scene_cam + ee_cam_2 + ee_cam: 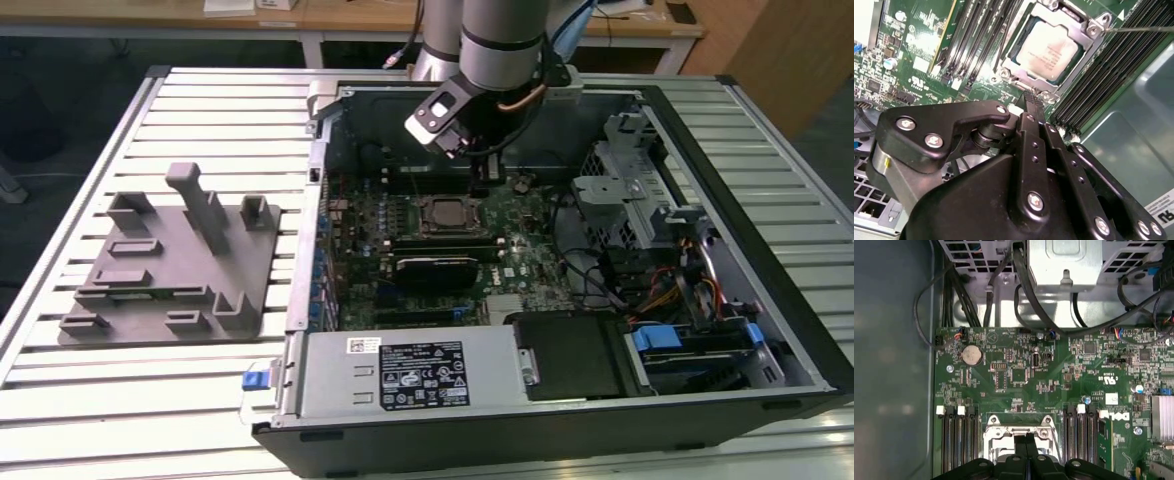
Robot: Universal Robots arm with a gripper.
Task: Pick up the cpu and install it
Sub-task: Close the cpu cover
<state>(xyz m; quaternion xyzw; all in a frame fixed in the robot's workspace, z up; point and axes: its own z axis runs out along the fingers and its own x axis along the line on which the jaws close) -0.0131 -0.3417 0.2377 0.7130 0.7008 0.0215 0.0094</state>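
An open computer case (534, 440) lies on its side on a slatted metal bench (200, 110), taking up the side toward the exterior view's right. A grey plastic tray (174, 260) with upright posts stands on the bench beside the case, toward the bench's edge on the exterior view's left.

Inside the case lies a green motherboard (521, 250). The cpu (445, 212), a small square chip with a silvery top, sits in its socket near the middle of the board, well apart from the silver power supply box (400, 370) at the case's near edge. In the second wrist view the cpu (1048, 50) lies flat inside a metal socket frame (1094, 27). The frame appears to rest over the chip's rim, though the angle leaves that uncertain. Rows of black memory slots (979, 35) run along both sides of the socket.

The robot arm reaches down into the case, with its hand (481, 178) just above the board beside the socket. In both wrist views the hand (1033, 97) (1026, 439) has its two black fingers pressed together and holds nothing. Its tips are just short of the cpu, not touching it.

The first wrist view also shows a round coin battery (971, 355) on the board and black cables (1024, 290) past the board's edge.
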